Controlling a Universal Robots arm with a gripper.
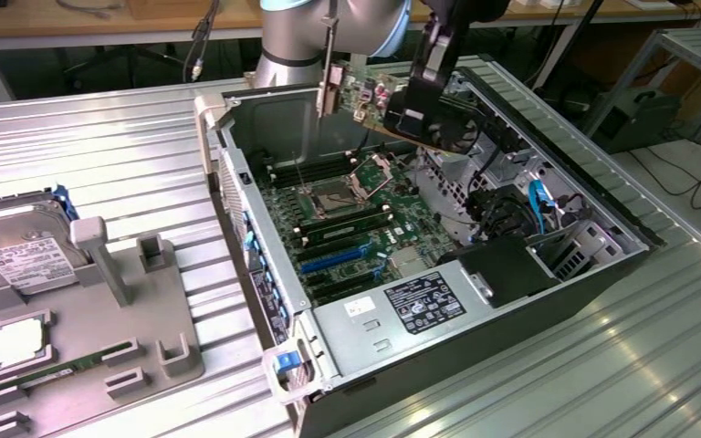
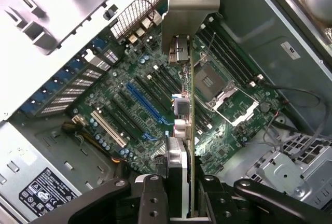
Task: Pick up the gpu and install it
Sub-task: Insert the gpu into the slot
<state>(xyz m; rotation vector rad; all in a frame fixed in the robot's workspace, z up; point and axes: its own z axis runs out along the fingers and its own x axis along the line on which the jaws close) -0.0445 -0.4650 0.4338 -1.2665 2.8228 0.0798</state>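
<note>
The gpu point(image 1: 402, 117), a green card with a black cooler and a silver end bracket point(image 1: 326, 91), hangs tilted above the back of the open computer case point(image 1: 259, 301). My gripper point(image 1: 422, 96) comes down from above and is shut on it. In the wrist view the gpu point(image 2: 190, 105) shows edge-on, clamped between my two fingers point(image 2: 151, 195). Its silver bracket point(image 2: 184, 6) points away from me, over the motherboard point(image 2: 129, 94). A blue expansion slot point(image 2: 146, 105) lies on the board beside the card's edge, some way below it.
A grey parts holder point(image 1: 95, 338) at the exterior view's left carries a silver hard drive point(image 1: 15, 251) and a narrow green RAM stick point(image 1: 47, 374). Inside the case sit the power supply point(image 1: 422, 303), the processor socket point(image 1: 326, 196) and drive cages with cables point(image 1: 533, 210).
</note>
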